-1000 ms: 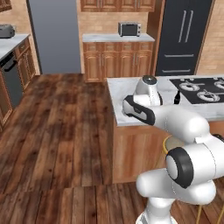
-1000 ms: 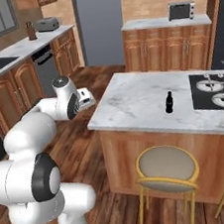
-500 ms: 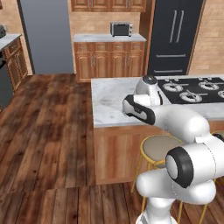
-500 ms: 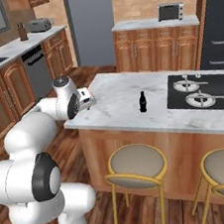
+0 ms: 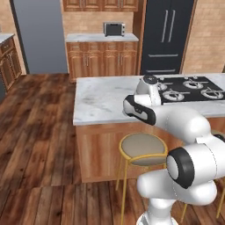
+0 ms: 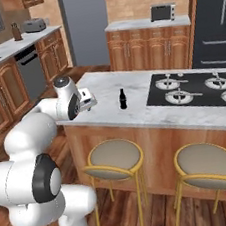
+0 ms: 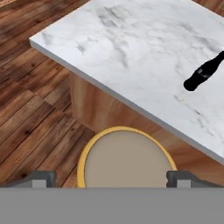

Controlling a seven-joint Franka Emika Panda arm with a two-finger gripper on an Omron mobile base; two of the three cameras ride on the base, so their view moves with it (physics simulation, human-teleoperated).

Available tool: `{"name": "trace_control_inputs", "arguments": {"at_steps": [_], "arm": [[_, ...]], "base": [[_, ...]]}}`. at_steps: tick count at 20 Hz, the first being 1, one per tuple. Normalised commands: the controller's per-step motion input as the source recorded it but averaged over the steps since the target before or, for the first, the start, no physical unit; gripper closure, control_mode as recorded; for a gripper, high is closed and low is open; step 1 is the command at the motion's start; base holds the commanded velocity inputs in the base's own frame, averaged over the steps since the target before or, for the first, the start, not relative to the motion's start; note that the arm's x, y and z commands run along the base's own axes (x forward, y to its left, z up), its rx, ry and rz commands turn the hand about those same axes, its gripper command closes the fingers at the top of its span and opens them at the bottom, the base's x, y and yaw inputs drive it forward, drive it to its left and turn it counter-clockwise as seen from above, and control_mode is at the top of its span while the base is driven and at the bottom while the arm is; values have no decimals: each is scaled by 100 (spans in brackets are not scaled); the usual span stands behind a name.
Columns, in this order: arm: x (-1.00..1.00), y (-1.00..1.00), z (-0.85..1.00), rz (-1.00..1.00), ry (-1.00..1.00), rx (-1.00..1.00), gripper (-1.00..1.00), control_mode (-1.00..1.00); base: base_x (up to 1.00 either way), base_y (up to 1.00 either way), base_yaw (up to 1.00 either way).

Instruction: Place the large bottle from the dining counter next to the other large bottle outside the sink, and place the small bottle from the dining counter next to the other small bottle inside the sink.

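Dark long-necked bottle (image 6: 122,98) stands upright on the marble dining counter (image 6: 135,112).

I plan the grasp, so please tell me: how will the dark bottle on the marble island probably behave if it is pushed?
The bottle stands upright, tall and narrow with a slim neck, so a high push would likely tip it. Its round body would probably roll afterwards. The marble top looks smooth, so it may also slide.

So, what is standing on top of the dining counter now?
On the dining counter stand one dark bottle and the black stove plate. In the left base view the arm covers part of the marble, so what is there cannot be seen.
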Motion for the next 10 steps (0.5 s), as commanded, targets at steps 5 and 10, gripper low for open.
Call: {"name": "trace_control_inputs", "arguments": {"at_steps": [5,10], "arm": [[0,0,0,0,0,0,-100,100],[0,0,0,0,0,0,-100,100]], "base": [[-14,-54,0],[0,-39,0]]}}
